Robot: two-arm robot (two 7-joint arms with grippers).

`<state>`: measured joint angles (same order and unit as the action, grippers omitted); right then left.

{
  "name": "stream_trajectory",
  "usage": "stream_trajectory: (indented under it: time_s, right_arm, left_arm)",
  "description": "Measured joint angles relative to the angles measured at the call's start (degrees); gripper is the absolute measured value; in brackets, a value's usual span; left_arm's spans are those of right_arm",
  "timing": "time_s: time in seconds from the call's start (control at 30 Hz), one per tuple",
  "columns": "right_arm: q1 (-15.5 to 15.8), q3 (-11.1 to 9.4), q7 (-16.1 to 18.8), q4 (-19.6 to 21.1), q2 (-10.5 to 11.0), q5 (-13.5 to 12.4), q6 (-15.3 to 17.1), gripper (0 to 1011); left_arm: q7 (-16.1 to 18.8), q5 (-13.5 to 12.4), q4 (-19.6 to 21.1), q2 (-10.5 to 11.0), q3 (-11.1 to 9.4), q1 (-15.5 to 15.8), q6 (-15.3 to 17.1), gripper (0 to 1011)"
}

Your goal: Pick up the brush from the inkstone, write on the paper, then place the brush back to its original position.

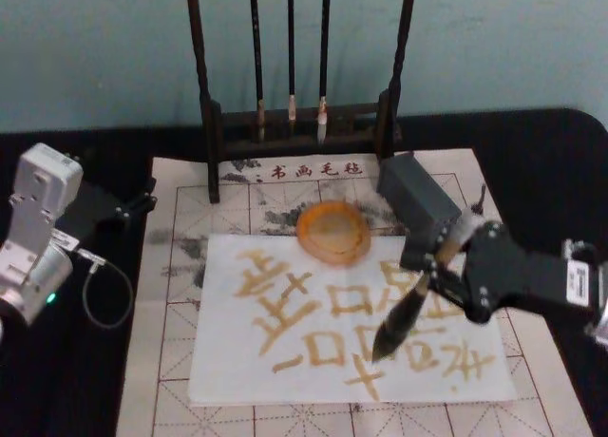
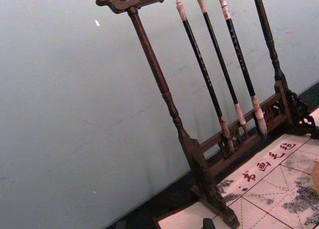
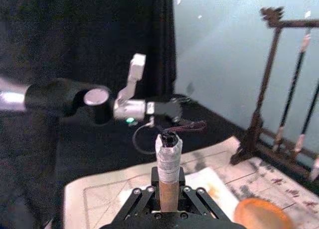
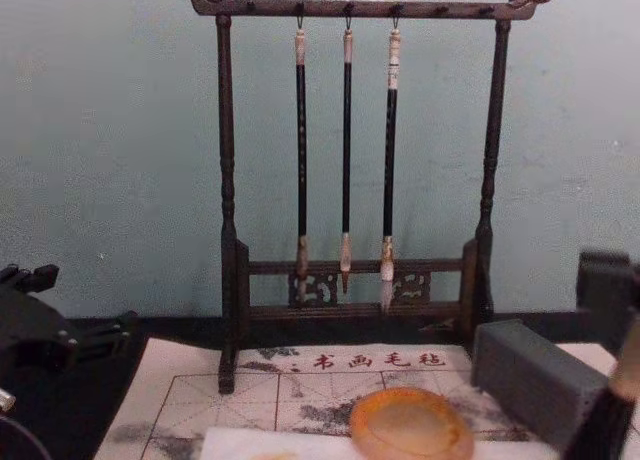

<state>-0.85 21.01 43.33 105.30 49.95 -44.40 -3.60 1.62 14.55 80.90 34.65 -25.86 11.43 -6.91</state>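
Brushwork looks well along, judging by the golden-brown characters across the white sheet of paper point(image 1: 285, 370). The right tool point(image 1: 439, 266) is closed on the large calligraphy brush with tan handle, black lower part and olive-brown bristles point(image 1: 410, 309), gripping it just below the white-wrapped end cap. In the right wrist view the white-wrapped end cap and its loop stand up out of the clamp. In the head view the brush tilts, its tip pointing toward 7 o'clock over the characters on the right of the sheet. Whether the bristles touch the paper I cannot tell.

The small round amber inkstone point(image 1: 332, 233) sits at the sheet's far edge, at about 11 o'clock from the tip, just beside the grey rectangular block point(image 1: 416, 195). The left tool point(image 1: 128, 207) is parked well apart on the black bench point(image 1: 57, 380), at 9 o'clock from the sheet; it is open.

The brush should be light, with a stiff handle and soft, loaded bristles that splay under pressure. The sensible hold is on the handle, as now, never on the tuft. Pressing hard would likely blot a stroke or drag the thin paper. The shallow dish may slide if nudged on the return.
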Motion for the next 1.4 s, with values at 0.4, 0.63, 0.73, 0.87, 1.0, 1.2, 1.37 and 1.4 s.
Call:
stream_trajectory:
  time_s: [0.4,0.63,0.73,0.87,1.0,1.2,1.37,1.4]
  right_arm:
    - [-4.84,-0.94,-4.51,-3.71,-5.99,-4.52,3.18,181]
    - [-7.77,-1.29,-9.42,-6.11,-10.10,-9.25,6.62,181]
    - [-9.27,-1.29,-12.34,-7.21,-11.90,-11.61,8.78,181]
    - [-11.18,-1.25,-17.06,-8.73,-14.30,-14.50,11.75,181]
    - [-13.62,-1.43,-24.07,-11.19,-17.60,-18.36,15.10,181]
    - [-16.12,-1.71,-30.78,-14.53,-20.94,-22.21,17.62,181]
    - [-18.13,-1.74,-35.18,-17.75,-23.06,-25.59,19.76,181]
    - [-18.38,-1.74,-35.84,-18.22,-23.33,-26.05,20.05,181]
  left_arm:
    - [0.00,0.00,0.00,0.00,0.00,0.00,0.00,1001]
    - [0.00,0.00,0.00,0.00,0.00,0.00,0.00,1001]
    - [0.00,0.00,0.00,0.00,0.00,0.00,0.00,1001]
    - [0.00,0.00,0.00,0.00,0.00,0.00,0.00,1001]
    - [0.00,0.00,0.00,0.00,0.00,0.00,0.00,1001]
    - [0.00,0.00,0.00,0.00,0.00,0.00,0.00,1001]
    - [0.00,0.00,0.00,0.00,0.00,0.00,0.00,1001]
    - [0.00,0.00,0.00,0.00,0.00,0.00,0.00,1001]
